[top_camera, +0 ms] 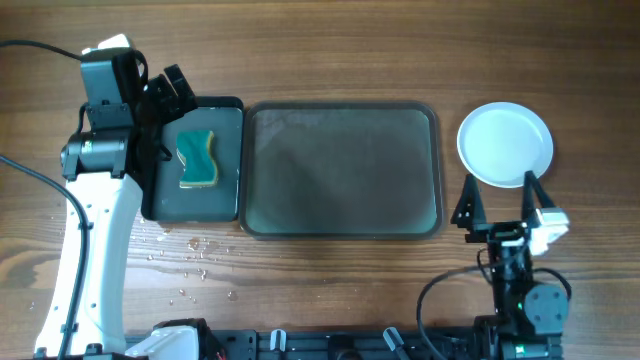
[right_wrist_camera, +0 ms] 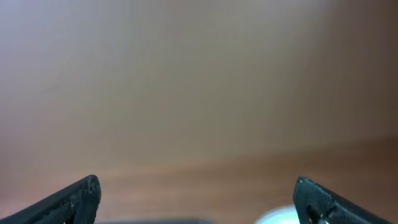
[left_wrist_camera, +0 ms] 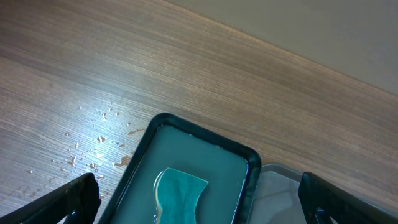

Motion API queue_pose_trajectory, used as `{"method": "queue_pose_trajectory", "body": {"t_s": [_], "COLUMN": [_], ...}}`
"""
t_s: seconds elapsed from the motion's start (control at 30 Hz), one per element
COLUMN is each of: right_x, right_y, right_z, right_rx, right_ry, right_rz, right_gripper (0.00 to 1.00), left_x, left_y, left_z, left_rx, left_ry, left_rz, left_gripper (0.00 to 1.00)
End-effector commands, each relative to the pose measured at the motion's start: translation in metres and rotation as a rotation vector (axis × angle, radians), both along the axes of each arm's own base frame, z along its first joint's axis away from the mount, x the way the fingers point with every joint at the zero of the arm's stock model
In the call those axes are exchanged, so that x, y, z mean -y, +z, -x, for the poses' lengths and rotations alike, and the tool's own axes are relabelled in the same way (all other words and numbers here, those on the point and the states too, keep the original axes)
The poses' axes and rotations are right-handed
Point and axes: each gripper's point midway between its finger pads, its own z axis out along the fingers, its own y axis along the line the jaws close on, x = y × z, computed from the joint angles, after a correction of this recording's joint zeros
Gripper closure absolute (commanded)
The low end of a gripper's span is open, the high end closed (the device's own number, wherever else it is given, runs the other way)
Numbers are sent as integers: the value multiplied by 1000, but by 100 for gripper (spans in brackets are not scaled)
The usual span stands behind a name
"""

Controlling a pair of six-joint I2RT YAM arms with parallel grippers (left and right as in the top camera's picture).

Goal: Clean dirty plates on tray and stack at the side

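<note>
The grey-green tray lies in the middle of the table with nothing on it; its corner shows in the left wrist view. A white plate with no smudge sits on the table right of the tray; I cannot tell whether others lie under it. Its edge shows in the right wrist view. My left gripper is open and empty above the teal sponge. My right gripper is open and empty just in front of the plate.
The sponge lies in a narrow black tray holding water, touching the grey-green tray's left side. Water droplets are scattered on the wooden table in front of and beside the black tray.
</note>
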Motion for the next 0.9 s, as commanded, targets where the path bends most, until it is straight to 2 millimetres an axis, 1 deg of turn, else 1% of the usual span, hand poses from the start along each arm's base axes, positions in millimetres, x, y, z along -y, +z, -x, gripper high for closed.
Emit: {"method": "queue_pose_trajectory", "body": {"t_s": [0.0,0.03,0.13,0.2,0.3,0.37,0.43,0.53,0.87], "right_x": [11,13,20,18,18,14,8,6,10], "right_y": [-14,-19,-44,-45,-45,-45,-45,-46,-46], "right_z": [-2,-2,-4,-4,-4,-4,-4,-4,-4], "right_rx": [-51,-72,-175,-178,-177,-178,-175,-171,-174], "right_ry": [-49,-60,-87,-82,-81,-58,-29,-26,-42], "right_rz": [1,1,1,30,28,35,106,186,183], "right_gripper": [0,0,0,0,0,0,0,0,0], "left_x": [-2,-2,-2,-2,-2,-2,-2,-2,-2], "left_y": [1,1,1,1,1,1,1,1,1], "left_z": [-1,-1,-1,-1,-1,-1,-1,-1,-1], "left_rx": [5,5,5,5,5,5,5,5,5], "left_ry": [6,6,6,6,6,6,6,6,6], "left_rz": [0,0,0,0,0,0,0,0,0], "left_gripper": [0,0,0,0,0,0,0,0,0]}}
